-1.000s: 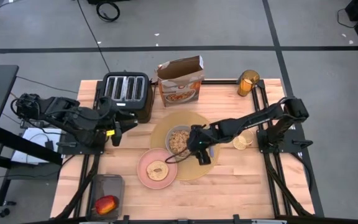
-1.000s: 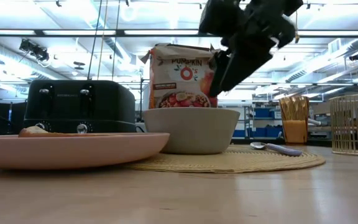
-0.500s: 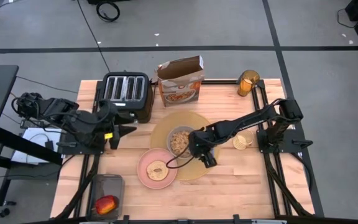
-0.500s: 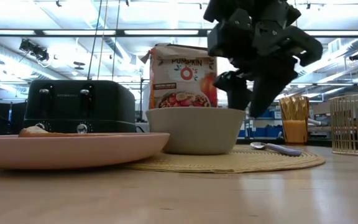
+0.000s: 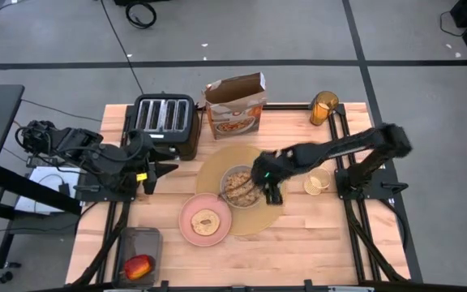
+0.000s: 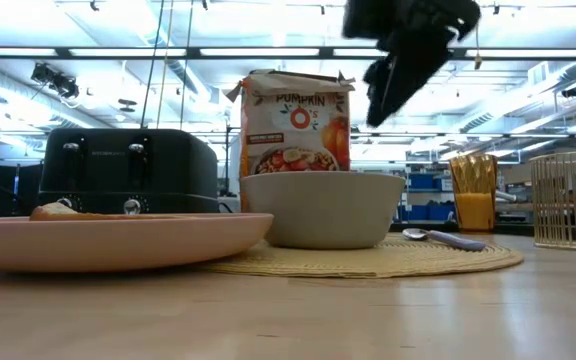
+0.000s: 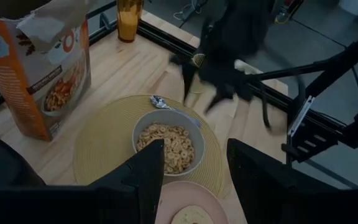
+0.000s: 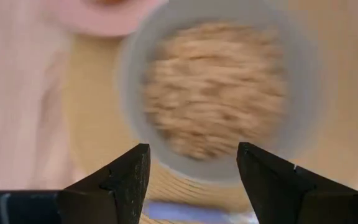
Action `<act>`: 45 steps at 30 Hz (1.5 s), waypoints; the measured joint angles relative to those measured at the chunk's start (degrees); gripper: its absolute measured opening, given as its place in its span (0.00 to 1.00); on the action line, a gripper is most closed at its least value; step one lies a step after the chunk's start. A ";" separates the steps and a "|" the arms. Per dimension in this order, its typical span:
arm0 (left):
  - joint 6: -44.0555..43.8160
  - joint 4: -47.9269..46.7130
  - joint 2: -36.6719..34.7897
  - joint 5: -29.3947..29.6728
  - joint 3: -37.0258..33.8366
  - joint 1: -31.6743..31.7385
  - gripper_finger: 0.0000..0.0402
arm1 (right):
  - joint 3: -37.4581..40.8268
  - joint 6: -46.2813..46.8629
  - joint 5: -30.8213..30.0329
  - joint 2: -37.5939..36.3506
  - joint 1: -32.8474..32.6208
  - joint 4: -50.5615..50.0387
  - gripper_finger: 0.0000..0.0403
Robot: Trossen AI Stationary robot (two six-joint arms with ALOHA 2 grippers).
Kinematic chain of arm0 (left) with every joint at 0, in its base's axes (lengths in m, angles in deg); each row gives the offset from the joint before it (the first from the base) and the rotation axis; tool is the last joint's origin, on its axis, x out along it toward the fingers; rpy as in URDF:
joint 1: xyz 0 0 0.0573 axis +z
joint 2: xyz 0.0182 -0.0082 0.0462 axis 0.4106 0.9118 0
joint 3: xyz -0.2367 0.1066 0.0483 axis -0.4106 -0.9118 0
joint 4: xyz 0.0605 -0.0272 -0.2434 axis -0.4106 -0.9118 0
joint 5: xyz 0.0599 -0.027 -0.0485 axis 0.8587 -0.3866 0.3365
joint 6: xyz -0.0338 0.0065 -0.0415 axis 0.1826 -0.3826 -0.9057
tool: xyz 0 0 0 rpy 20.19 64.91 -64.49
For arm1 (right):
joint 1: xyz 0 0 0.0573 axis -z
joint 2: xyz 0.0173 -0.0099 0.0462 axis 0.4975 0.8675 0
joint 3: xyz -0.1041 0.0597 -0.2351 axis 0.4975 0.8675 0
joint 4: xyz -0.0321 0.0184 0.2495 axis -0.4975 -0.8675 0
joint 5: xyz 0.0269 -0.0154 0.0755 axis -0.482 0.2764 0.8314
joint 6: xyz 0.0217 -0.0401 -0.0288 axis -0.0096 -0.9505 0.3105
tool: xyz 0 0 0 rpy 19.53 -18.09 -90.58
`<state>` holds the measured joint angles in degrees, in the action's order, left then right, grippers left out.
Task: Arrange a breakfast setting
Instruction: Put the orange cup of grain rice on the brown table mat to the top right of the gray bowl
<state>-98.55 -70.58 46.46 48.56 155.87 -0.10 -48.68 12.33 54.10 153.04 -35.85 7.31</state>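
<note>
The grey bowl of cereal stands on the round tan placemat. The pink plate with the bread round overlaps the mat's near left edge. The metal spoon lies on the mat to the right of the bowl. The amber glass stands at the far right. The apple lies in a dark tray at the near left. My right gripper is open and empty above the bowl's right side; it also shows in the low view. My left gripper is open beside the toaster.
A black toaster and an open cereal box stand along the far edge. A pale round wire basket stands to the right of the mat. The dark tray holds the apple. Bare wood shows at the near right.
My right gripper has dipped low at the bowl's right side, then risen well above the bowl, going a little toward the table's far edge. The bowl has slid a little toward the table's right edge on the mat.
</note>
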 joint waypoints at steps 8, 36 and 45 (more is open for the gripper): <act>-0.74 -0.71 -0.01 -4.04 0.00 -1.48 0.45 | 0.72 16.07 -16.45 -18.51 14.54 -17.06 0.61; -0.38 6.03 0.00 -4.27 0.00 -0.96 0.45 | 0.37 5.20 -9.11 -6.55 63.48 -16.42 0.43; -0.94 6.14 0.00 -4.00 0.00 -0.98 0.45 | 0.35 5.52 -8.65 -4.87 65.02 -14.78 0.28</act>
<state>-99.49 -64.44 46.46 44.56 155.87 -1.08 -48.33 17.85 45.45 148.17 29.17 -7.47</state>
